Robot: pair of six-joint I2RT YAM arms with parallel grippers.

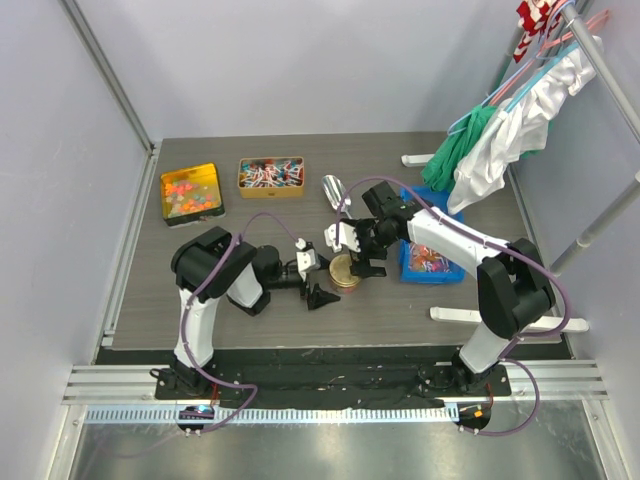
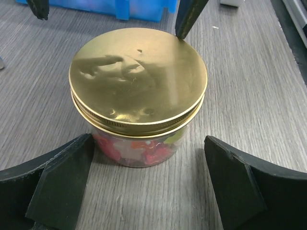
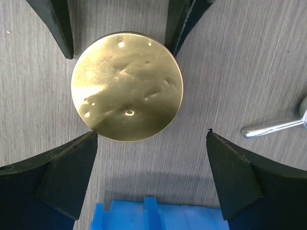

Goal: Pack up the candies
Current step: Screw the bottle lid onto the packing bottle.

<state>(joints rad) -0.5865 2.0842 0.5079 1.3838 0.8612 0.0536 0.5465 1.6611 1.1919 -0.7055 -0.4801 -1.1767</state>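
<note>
Fingers [image 2: 62,177] of the left gripper [image 2: 148,143], spread wide, flank a small glass jar [image 2: 115,154] on either side without touching it. The jar stands upright near the middle of the worktop, somewhat closer to the near edge, and is capped by a gold lid [image 2: 139,76]. Red, white and yellowish candies [image 2: 151,152] show through its wall. Fingers [image 3: 67,177] of the right gripper [image 3: 152,139] are likewise spread; this gripper hangs over the jar, looking straight down on the lid, with its two dark tips just beside the rim on the side away from the left gripper. Toward the right edge, just beyond the jar, lies a blue tray [image 1: 408,268] holding more loose sweets. A shiny metal scoop [image 1: 333,190] rests farther back, about midway along the worktop. Near the far left corner sit two open tins: a gold one [image 1: 165,183] with orange and yellow pieces, and beside it, along the far edge, a second tin [image 1: 271,186] of red, blue and white wrapped pieces. Past the far right corner, green and white garments [image 1: 500,140] hang on a rail.
</note>
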